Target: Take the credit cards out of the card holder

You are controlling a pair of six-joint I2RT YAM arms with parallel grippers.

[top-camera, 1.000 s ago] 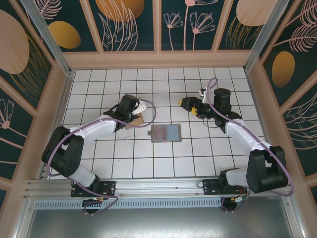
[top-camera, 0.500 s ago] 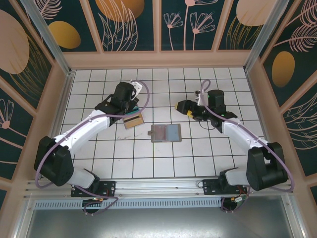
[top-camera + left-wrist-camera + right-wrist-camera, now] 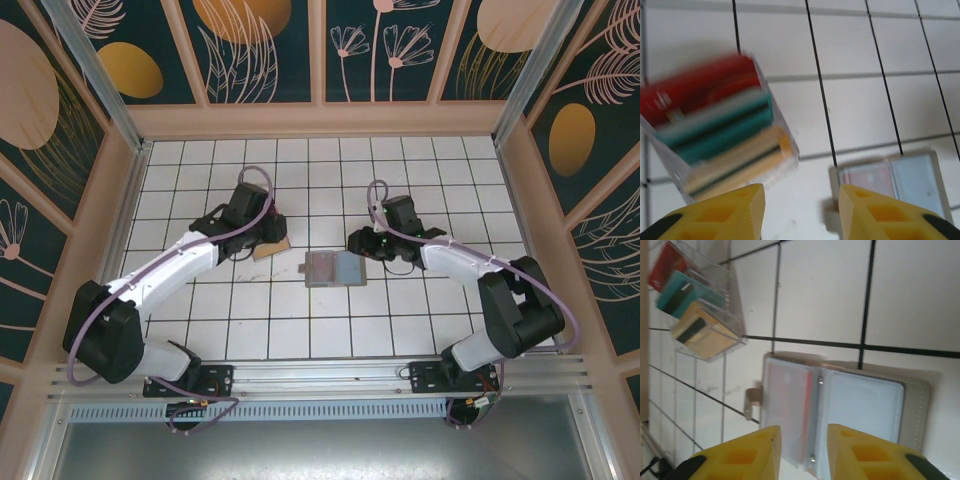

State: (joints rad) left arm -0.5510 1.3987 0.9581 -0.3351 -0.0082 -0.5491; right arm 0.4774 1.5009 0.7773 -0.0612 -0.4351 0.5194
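Observation:
The card holder [image 3: 335,268] lies open and flat on the white tiles, two clear-sleeved panels and a small side tab. A reddish card [image 3: 790,400] shows inside its left sleeve. Red, teal and yellow-orange credit cards [image 3: 715,135] sit fanned in a clear case left of it, seen as credit cards [image 3: 695,305] in the right wrist view. My left gripper [image 3: 801,212] is open over bare tile between the cards and the card holder [image 3: 895,180]. My right gripper [image 3: 804,455] hovers over the holder's spine, jaws narrowly apart, nothing between them.
Wooden walls with dark floral panels [image 3: 320,60] enclose the tiled floor on three sides. Both arms [image 3: 170,265] reach in from the near rail [image 3: 320,378]. Free tiles lie in front of the holder and along the back.
The right arm swung left and down to the holder's right edge and its jaws narrowed from wide open. The left gripper shifted slightly nearer, staying by the fanned cards.

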